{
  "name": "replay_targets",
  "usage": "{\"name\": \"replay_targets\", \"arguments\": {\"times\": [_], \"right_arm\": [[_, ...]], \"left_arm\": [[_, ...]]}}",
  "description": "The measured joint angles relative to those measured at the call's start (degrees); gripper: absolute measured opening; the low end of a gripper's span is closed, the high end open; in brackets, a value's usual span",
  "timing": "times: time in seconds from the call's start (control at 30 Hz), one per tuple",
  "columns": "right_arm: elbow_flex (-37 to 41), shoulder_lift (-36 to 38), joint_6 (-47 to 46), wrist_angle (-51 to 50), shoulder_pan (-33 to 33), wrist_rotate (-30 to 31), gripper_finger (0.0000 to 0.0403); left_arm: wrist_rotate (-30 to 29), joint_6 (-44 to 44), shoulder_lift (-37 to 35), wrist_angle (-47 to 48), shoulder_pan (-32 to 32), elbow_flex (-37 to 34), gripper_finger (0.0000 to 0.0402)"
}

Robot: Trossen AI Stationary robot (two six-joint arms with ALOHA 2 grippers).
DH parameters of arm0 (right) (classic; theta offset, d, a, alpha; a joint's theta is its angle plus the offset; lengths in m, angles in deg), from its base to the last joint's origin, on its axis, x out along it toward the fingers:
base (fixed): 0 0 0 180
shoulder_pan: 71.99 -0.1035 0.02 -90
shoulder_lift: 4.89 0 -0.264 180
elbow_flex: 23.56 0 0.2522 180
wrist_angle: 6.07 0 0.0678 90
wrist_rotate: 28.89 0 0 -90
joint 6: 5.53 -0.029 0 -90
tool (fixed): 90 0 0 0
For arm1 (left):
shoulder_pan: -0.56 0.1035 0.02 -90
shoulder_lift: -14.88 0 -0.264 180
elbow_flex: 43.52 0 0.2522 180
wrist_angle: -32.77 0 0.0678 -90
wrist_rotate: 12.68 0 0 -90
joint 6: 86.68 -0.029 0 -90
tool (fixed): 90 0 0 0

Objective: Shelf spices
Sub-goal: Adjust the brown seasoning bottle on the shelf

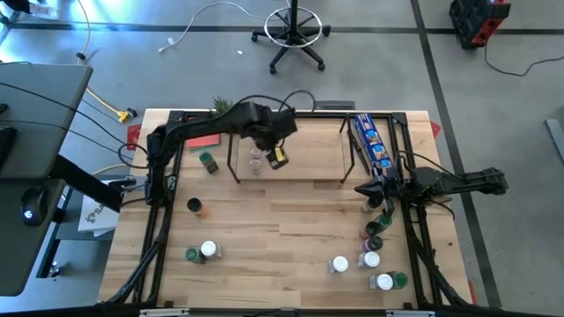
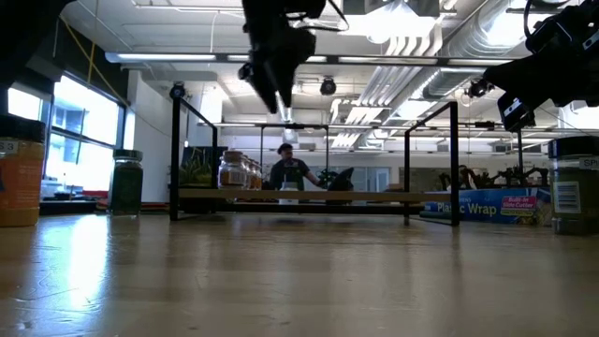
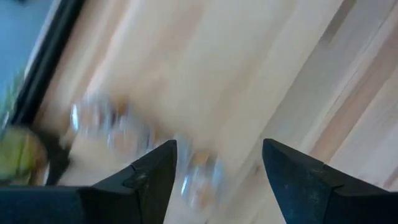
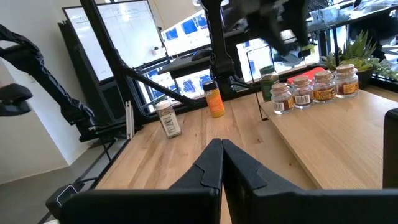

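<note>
The light-wood shelf (image 1: 308, 150) stands at the table's far middle on thin black legs. Several spice jars (image 4: 314, 87) stand in a row on its left end, upright on their bases. My left gripper (image 1: 269, 151) hangs open above that row; its wrist view (image 3: 217, 163) shows blurred jars (image 3: 199, 175) below the fingers. More jars stand on the table: a green-lidded one (image 1: 207, 162), an orange one (image 1: 194, 208), a pair (image 1: 203, 252) near left, and a cluster (image 1: 377, 231) at right. My right gripper (image 1: 363, 187) is shut (image 4: 222, 155), above the table just off the shelf's right near corner.
A long blue packet (image 1: 370, 141) lies along the shelf's right end. A red flat square (image 1: 204, 139) and a small green plant (image 1: 220, 106) sit left of the shelf. Black frame bars (image 1: 163, 220) run along both table sides. Bare wood (image 1: 282, 238) spans the near middle.
</note>
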Motion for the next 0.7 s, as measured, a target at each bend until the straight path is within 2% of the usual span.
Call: {"name": "replay_targets", "arguments": {"times": [0.13,0.47,0.57,0.7], "right_arm": [[0.0,0.0,0.0,-0.01,0.01,0.0,0.0],[0.0,0.0,0.0,-0.02,0.02,0.01,0.0],[0.0,0.0,0.0,-0.02,0.01,0.0,0.0],[0.0,0.0,0.0,-0.02,0.02,0.0,0.0]], "left_arm": [[2.02,0.96,1.41,-6.44,2.15,0.0,0.0205],[-2.31,-4.98,9.93,-7.34,7.65,-0.07,0.014],[-5.18,-5.11,11.32,-7.1,8.41,-0.13,0.0127],[-6.01,-6.7,11.8,-7.75,9.44,-0.13,0.0118]]}}
